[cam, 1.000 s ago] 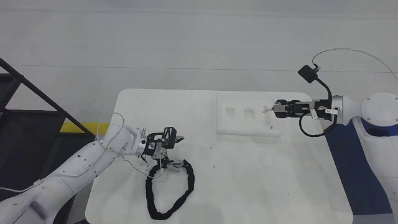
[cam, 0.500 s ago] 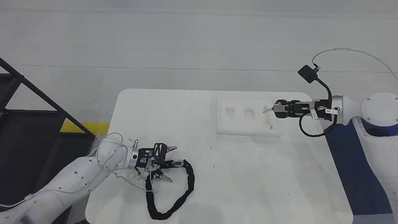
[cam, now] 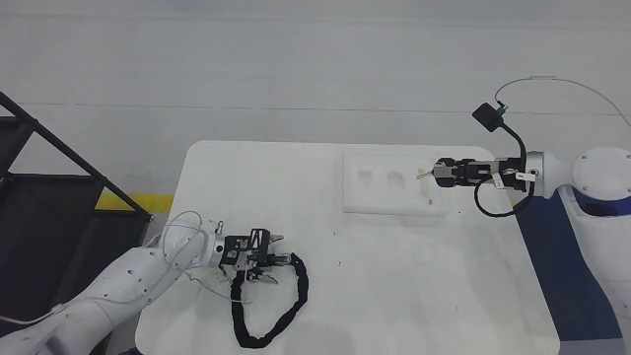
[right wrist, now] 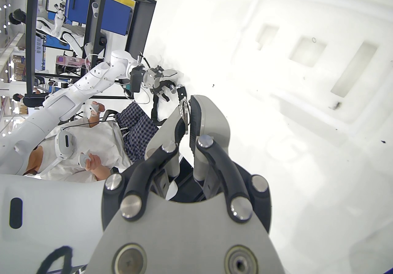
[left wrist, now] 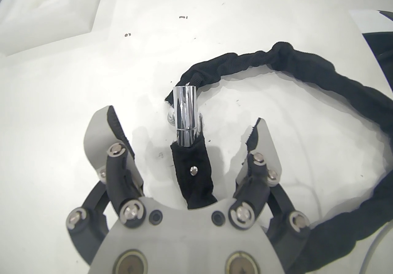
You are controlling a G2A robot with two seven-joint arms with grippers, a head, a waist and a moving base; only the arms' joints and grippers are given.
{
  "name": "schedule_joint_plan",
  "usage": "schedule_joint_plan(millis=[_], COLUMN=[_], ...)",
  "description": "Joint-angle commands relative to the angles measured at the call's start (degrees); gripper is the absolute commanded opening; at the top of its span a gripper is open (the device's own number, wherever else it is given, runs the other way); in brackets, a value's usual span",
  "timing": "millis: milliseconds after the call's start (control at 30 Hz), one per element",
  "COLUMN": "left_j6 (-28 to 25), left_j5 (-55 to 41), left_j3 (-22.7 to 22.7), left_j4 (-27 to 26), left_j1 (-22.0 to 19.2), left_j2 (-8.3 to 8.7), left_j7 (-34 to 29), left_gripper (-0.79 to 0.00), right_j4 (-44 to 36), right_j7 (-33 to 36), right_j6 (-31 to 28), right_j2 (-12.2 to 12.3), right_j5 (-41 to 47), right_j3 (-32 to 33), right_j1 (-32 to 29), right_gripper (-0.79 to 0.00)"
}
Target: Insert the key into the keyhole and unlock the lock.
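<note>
The lock is a black fabric-covered chain loop lying near the table's front left, with a chrome cylinder at one end. My left gripper is low over that end. It stands open, one finger on each side of the cylinder and its black sleeve, neither touching. My right gripper hangs over the right part of the white foam tray. It is shut on the small metal key, whose tip pokes out toward the left.
The foam tray has three shallow recesses and sits at the back middle of the white table. A black frame stands off the table's left side. The table's right edge lies under the right arm.
My left gripper has come down from above the table and toward the front, ending open around the lock's chrome end. The right arm and key have not moved.
</note>
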Motion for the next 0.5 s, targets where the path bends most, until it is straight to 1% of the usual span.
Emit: schedule_joint_plan(millis=[0,67,133,233,267,300,467], left_j6=[0.2,0.2,0.1,-0.4,-0.6,-0.8,-1.9], left_j5=[0.1,0.3,0.5,0.4,0.3,0.2,-0.9], left_j3=[0.0,0.1,0.2,0.4,0.4,0.4,0.3], left_j4=[0.3,0.7,1.2,1.9,2.0,2.1,2.5], left_j1=[-0.1,0.0,-0.1,-0.2,-0.2,-0.3,-0.7], left_j2=[-0.23,-0.44,-0.68,-1.06,-1.19,-1.32,-1.91], left_j7=[0.1,0.2,-0.2,-0.6,-0.8,-0.8,-0.3], left_gripper=[-0.366,-0.422,-0.496,-0.65,-0.742,-0.785,-0.785], right_j4=[0.0,0.0,0.0,0.0,0.0,0.0,0.0], right_j7=[0.0,0.0,0.0,0.0,0.0,0.0,0.0], right_j6=[0.0,0.0,0.0,0.0,0.0,0.0,0.0], right_j2=[0.0,0.0,0.0,0.0,0.0,0.0,0.0], right_j5=[0.0,0.0,0.0,0.0,0.0,0.0,0.0], right_j3=[0.0,0.0,0.0,0.0,0.0,0.0,0.0], right_j1=[0.0,0.0,0.0,0.0,0.0,0.0,0.0], right_gripper=[-0.785,-0.785,-0.785,-0.785,-0.785,-0.785,-0.785])
